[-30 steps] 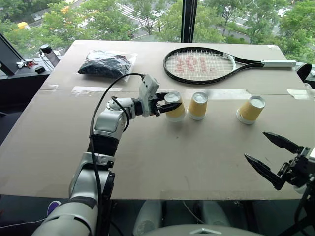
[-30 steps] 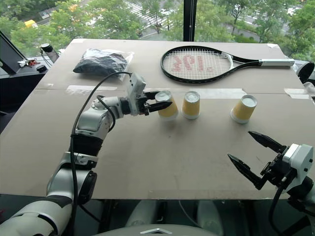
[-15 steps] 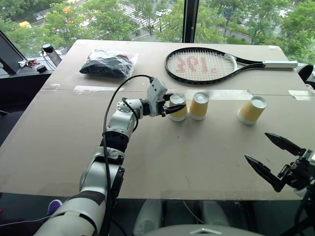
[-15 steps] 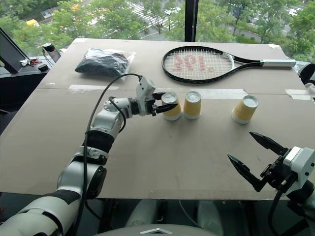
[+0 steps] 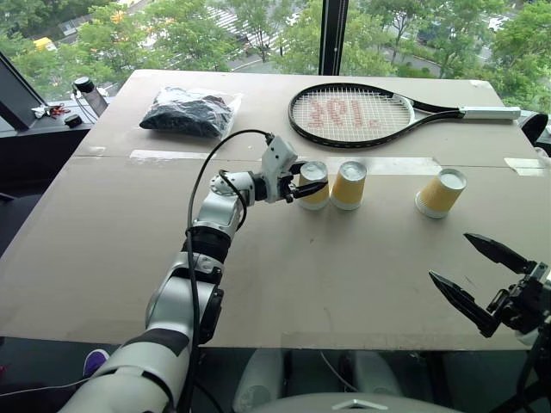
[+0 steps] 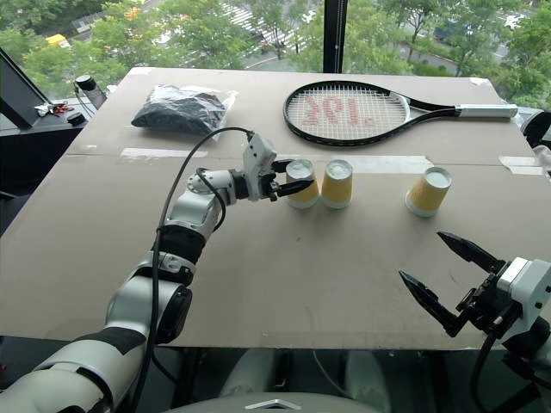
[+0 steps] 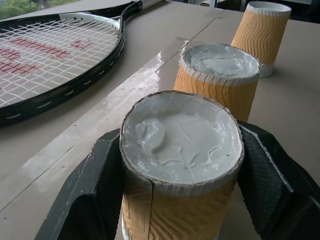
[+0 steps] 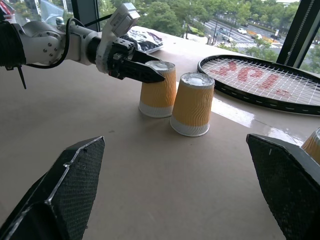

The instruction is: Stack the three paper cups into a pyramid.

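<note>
Your left gripper [image 5: 303,182] is clamped on the leftmost paper cup [image 5: 312,184] — one black finger on each side.

All three cups stand upside down on the table [image 5: 284,284], in a row in front of the tennis racket [image 5: 362,114]: the gripped one, the middle cup [image 5: 348,185] just beside it, and the right cup [image 5: 439,193] well apart. Your right gripper [image 5: 476,276] hangs near the table's front edge, jaws spread wide and holding nothing — a bagged dark bundle [image 5: 188,111] lies far left.

Silver-grey jointed left arm [image 5: 207,237], black joint bands, looping black cable [image 5: 196,185]; pincer fingers [image 8: 55,187] black, textured, pointed.
</note>
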Motion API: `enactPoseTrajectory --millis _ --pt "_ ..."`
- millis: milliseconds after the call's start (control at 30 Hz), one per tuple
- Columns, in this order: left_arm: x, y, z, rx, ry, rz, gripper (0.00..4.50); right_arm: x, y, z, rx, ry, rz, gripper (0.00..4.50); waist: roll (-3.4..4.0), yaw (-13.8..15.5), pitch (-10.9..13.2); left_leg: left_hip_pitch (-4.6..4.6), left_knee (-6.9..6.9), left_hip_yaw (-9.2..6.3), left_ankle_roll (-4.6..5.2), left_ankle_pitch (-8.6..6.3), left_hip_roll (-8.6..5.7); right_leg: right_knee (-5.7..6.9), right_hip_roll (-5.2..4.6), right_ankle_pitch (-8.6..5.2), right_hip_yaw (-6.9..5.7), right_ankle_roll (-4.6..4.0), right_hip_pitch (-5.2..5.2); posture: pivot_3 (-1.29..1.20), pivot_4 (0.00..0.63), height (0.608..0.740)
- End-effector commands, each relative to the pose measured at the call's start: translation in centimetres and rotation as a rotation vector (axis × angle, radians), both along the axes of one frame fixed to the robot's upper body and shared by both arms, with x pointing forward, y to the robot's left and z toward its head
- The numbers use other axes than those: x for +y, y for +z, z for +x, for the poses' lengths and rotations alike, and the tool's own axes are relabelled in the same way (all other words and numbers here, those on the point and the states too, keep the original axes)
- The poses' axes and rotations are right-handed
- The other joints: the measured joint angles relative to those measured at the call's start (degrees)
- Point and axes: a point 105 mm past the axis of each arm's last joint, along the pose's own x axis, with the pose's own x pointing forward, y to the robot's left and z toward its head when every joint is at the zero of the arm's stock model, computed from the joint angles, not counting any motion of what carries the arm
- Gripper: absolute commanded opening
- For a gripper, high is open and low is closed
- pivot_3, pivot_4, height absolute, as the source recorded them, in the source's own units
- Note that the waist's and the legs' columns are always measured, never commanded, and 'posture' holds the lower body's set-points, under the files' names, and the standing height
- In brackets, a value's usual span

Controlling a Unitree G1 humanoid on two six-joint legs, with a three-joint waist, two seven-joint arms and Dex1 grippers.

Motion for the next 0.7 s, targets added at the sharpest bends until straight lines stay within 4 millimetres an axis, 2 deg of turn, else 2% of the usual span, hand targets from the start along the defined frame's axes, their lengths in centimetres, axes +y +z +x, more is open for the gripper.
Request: enactPoseTrajectory --millis 33,100,167,267,433,567,700 --pt "-0.5 0.2 0.1 -0.002 -0.011 0.001 3.23 0.0 1.3 -0.3 -0.06 0.003 -0.022 4.5 0.0 0.01 0.0 0.0 0.0 0.0 0.0 0.0 0.0 0.0 0.0 0.0 0.0 0.0 0.0 0.0 0.15 0.74" --pt "-0.5 0.2 0.1 0.002 -0.008 -0.01 3.72 0.0 1.3 -0.2 -0.061 0.004 -0.023 4.5 0.0 0.0 0.0 0.0 0.0 0.0 0.0 0.0 0.0 0.0 0.0 0.0 0.0 0.0 0.0 0.0 0.15 0.74" --pt "-0.4 0.4 0.0 -0.001 -0.006 -0.023 4.41 0.1 1.4 -0.2 -0.063 0.004 -0.025 4.5 -0.01 -0.05 0.01 -0.02 0.0 0.0 0.0 0.0 0.0 0.0 0.0 0.0 0.0 0.0 -0.02 0.0 0.15 0.74" --pt "0.3 1.0 -0.1 -0.005 -0.002 -0.04 4.47 0.1 1.5 -0.1 -0.062 -0.002 -0.025 4.5 -0.01 -0.16 0.01 -0.03 0.0 0.0 0.0 0.0 0.0 -0.01 0.01 0.0 0.0 0.0 -0.02 0.0 0.15 0.74" --pt "3.0 2.1 -1.0 -0.004 0.03 -0.064 4.47 -0.1 1.6 0.9 -0.057 -0.028 -0.02 4.5 0.0 -0.62 0.02 -0.02 -0.01 0.0 0.0 0.0 0.02 0.01 0.01 0.0 0.05 0.0 -0.06 0.0 0.15 0.74" --pt "4.7 2.8 -2.4 -0.001 0.039 -0.073 4.47 -0.9 1.4 2.9 -0.068 -0.106 -0.064 4.5 0.01 -0.48 0.02 -0.02 0.0 0.0 -0.01 0.0 0.04 0.01 -0.03 0.0 0.03 0.0 -0.04 0.0 0.15 0.74" --pt "6.6 2.5 -5.2 0.018 0.032 -0.054 4.47 -2.5 0.3 6.5 -0.035 -0.236 -0.137 4.5 0.02 -0.83 0.03 -0.01 0.01 0.0 -0.03 0.01 0.04 0.01 -0.04 0.0 0.05 -0.01 -0.05 0.0 0.15 0.74"
